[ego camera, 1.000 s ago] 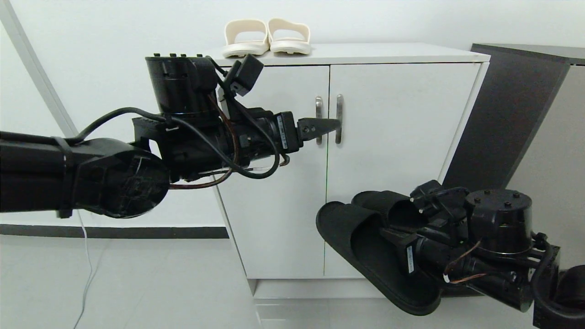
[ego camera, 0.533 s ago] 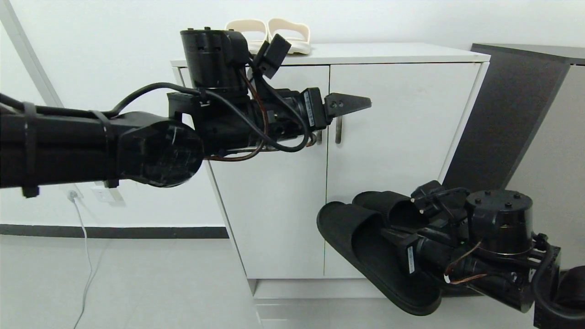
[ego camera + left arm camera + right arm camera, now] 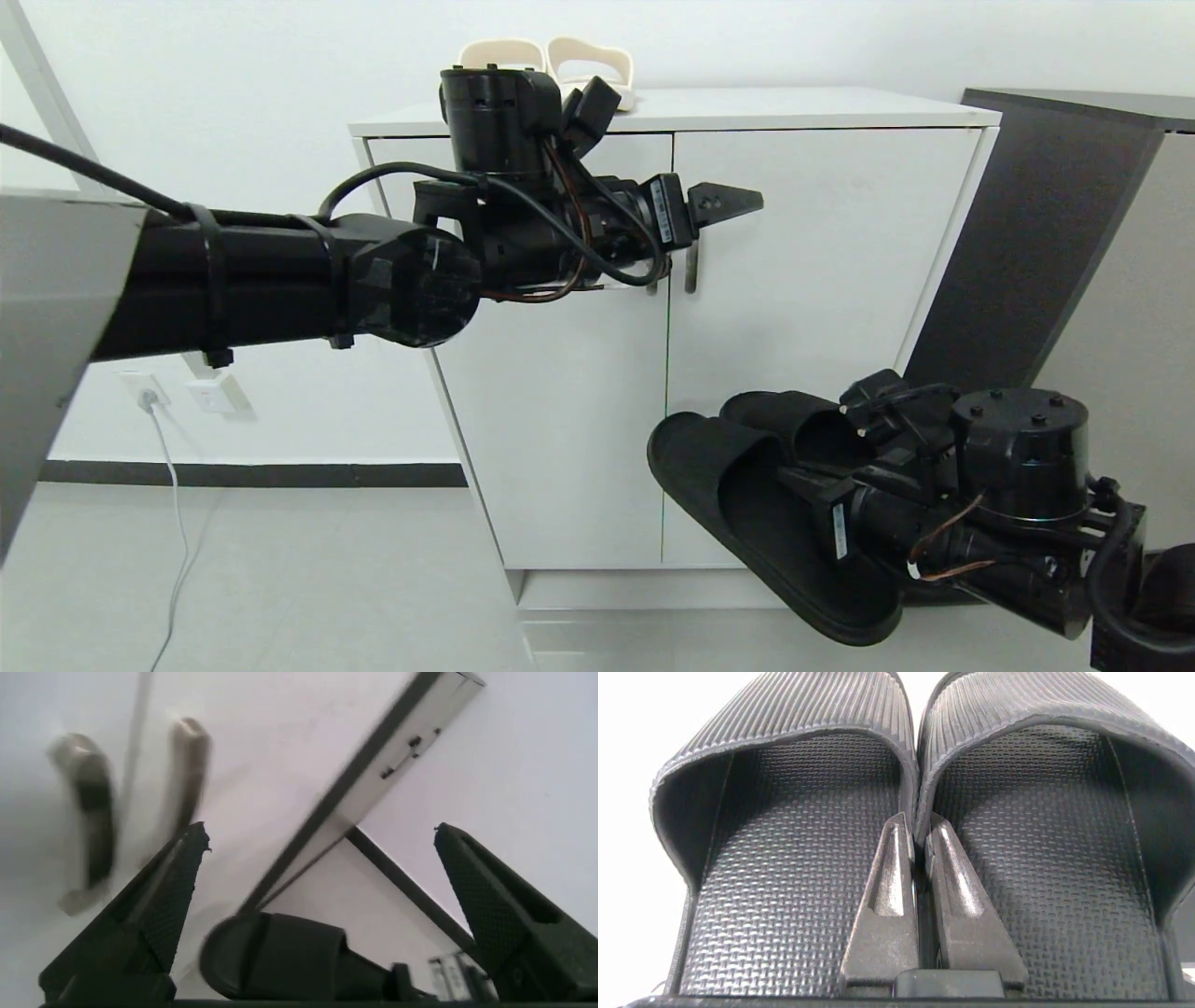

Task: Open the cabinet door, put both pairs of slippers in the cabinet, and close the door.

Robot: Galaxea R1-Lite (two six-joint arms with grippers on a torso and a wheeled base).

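Note:
The white cabinet (image 3: pixel 803 308) stands with both doors shut, its two metal handles (image 3: pixel 692 271) side by side at the middle seam. My left gripper (image 3: pixel 738 201) hovers open in front of the right door's upper part, just above the handles (image 3: pixel 89 821), its fingers (image 3: pixel 149 915) wide apart around nothing. A beige pair of slippers (image 3: pixel 593 61) rests on the cabinet top, partly hidden behind my left arm. My right gripper (image 3: pixel 918 831) is shut on the inner edges of the black pair of slippers (image 3: pixel 747 495), held low before the right door.
A dark grey cabinet (image 3: pixel 1055 233) stands against the white one's right side. A wall socket with a hanging cable (image 3: pixel 149 401) is on the left wall. Glossy open floor (image 3: pixel 327 579) lies in front of the cabinet.
My left arm went right, from in front of the handles to the upper right door. The right arm with the black slippers stayed still.

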